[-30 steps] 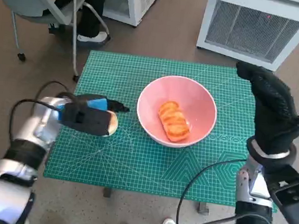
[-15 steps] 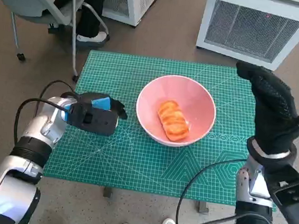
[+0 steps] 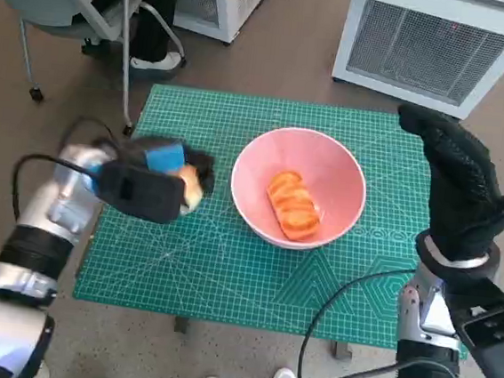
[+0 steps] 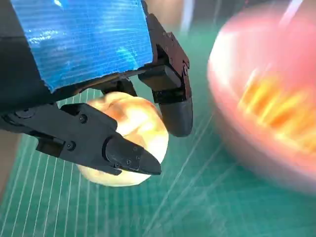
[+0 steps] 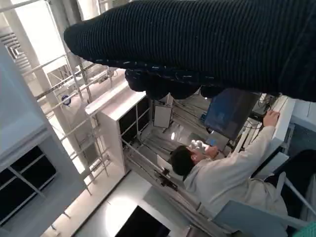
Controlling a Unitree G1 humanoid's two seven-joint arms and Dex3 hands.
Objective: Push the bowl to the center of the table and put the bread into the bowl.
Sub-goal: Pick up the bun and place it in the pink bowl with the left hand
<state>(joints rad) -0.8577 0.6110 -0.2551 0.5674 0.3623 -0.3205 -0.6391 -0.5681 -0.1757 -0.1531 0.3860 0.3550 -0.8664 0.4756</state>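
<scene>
Pink bowl (image 3: pixel 298 186) near the middle of the green cutting mat (image 3: pixel 227 267), with one orange-brown piece of bread (image 3: pixel 292 205) lying inside on its bottom. Just beside the bowl's rim, on the robot's left, left hand (image 3: pixel 149 186) with blue tape over its back, black fingers (image 4: pixel 173 101) closed round a second, pale golden piece of bread (image 4: pixel 128 138); held above the mat, close to the bowl's wall, not over the opening. Same bowl blurred pink at the edge of the left wrist view (image 4: pixel 266 98). Right hand (image 3: pixel 462 187) in the black knitted glove raised over the mat's right edge, well apart from the bowl, holding nothing, fingers stretched upward and close together. Glove (image 5: pixel 207 44) a dark band in the right wrist view, above a person in a pale top (image 5: pixel 222 173) seated at a desk. Grey chair (image 3: pixel 81 12) and white cabinets (image 3: pixel 435 46) on the floor beyond the table.
</scene>
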